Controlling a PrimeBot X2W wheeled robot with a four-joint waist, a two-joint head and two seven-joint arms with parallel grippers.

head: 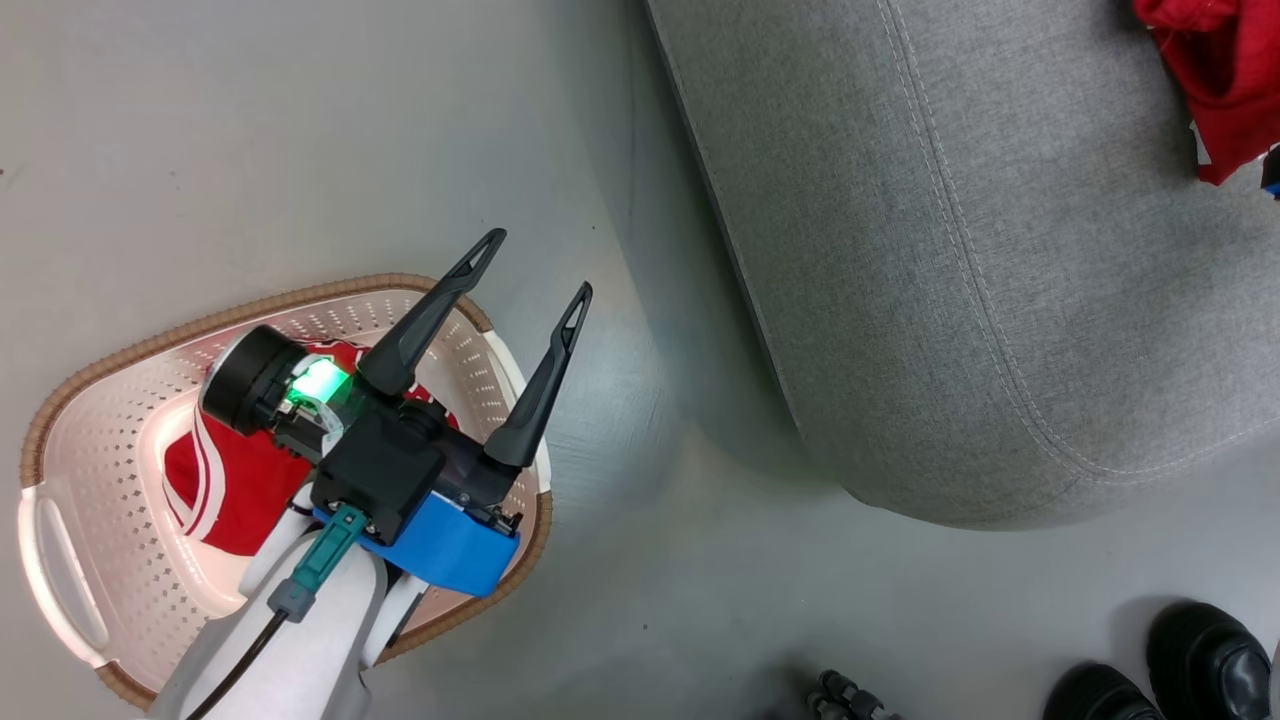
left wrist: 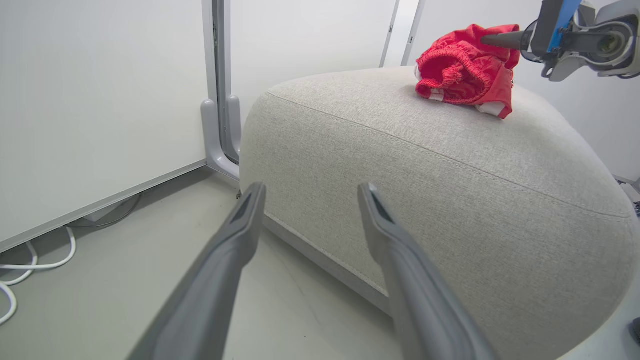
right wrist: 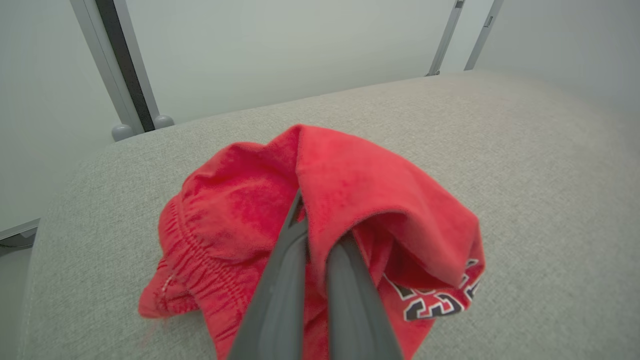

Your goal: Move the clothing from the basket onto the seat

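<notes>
Right pincer [right wrist: 320, 235]: note that its two dark fingers lie pressed together with a fold of the first red jersey [right wrist: 350, 190] pinched between them, the cloth draping over the tips so that you cannot see the tips themselves. In the left wrist view you find the same pincer [left wrist: 492, 40] entering the top of that jersey [left wrist: 460, 70], whose lower folds rest on the upper surface of the grey seat [left wrist: 425, 200], well in from its rounded edge. Read this as the delivery of one garment almost finished: it is on the seat but not yet let go. Left pincer [head: 540, 262]: observe its fingers spread as wide as they go, holding and touching nothing, poised above the near rim of the basket [head: 150, 345] and pointing toward the seat [head: 950, 250]. Beneath the wrist you see the second red jersey [head: 225, 490], with white stripe trim, lying crumpled on the basket floor. You may therefore judge the task about half done; what is left for you is to release the first jersey, then bring the open left pincer down into the basket, take the second and carry it across the bare floor [head: 650, 560] to the seat.
</notes>
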